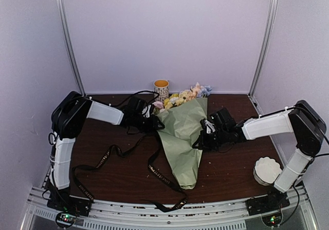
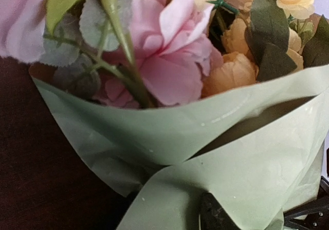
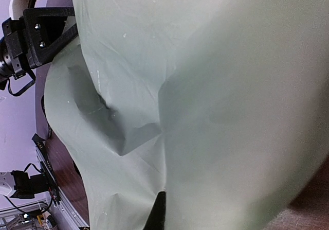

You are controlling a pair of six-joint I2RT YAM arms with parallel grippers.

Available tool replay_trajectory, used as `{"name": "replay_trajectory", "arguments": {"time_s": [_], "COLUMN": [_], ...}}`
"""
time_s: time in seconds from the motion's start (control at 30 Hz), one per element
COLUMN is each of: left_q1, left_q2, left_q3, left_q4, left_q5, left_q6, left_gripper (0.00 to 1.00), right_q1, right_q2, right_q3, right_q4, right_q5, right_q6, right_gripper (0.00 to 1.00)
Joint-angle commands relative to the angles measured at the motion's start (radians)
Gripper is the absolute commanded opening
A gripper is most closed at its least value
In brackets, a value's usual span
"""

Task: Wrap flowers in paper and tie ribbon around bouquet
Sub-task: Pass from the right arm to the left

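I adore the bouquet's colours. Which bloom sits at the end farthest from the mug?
The pale blue bloom, the only bluish one, at the bunch's right end; the yellow blooms lie nearer the mug.

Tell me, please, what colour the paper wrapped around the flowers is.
The paper is plain sage green, and it shows best in the left wrist view.

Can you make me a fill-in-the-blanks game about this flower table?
The flowers are wrapped in ___ paper.
The ___ ribbon lies loose on the table.
The white scalloped stack sits near the ___ arm's base.
Missing words: green, black, right.
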Motion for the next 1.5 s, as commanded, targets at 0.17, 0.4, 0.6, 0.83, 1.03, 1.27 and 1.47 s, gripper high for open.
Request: {"name": "replay_trajectory", "arguments": {"time_s": [0.17,0.4,0.6,0.83,1.03,1.27,1.47], "left_q1": [-0.007,-0.05,-0.089,-0.089,-0.089,-0.083,-0.07], "left_q2": [-0.044,-0.187,-0.131,-0.088,-0.103,-0.091,-0.085], "left_q3": [-0.048,-0.239,-0.218,-0.214,-0.212,-0.232,-0.251], "left_q4": [-0.029,0.035,0.092,0.162,0.195,0.237,0.235], "left_q5": [0.013,-0.024,0.01,0.054,0.059,0.063,0.032], "left_q6": [-0.034,-0.09,-0.122,-0.17,-0.162,-0.179,-0.175], "left_gripper": [0.54,0.71,0.74,0.64,0.25,0.0,0.0], "right_q1": [0.007,0.007,0.008,0.009,0.009,0.009,0.008], "right_q2": [-0.02,-0.031,-0.017,-0.03,-0.025,-0.038,-0.053], "right_q3": [0.059,0.051,0.041,0.036,0.048,0.061,0.082], "right_q4": [0.017,0.03,0.049,0.044,0.032,0.003,-0.074], "right_q5": [0.01,0.015,0.005,0.008,0.004,0.016,0.037], "right_q6": [-0.009,0.002,0.012,0.007,-0.002,-0.024,-0.067], "right_gripper": [0.0,0.0,0.0,0.0,0.0,0.0,0.07]}}
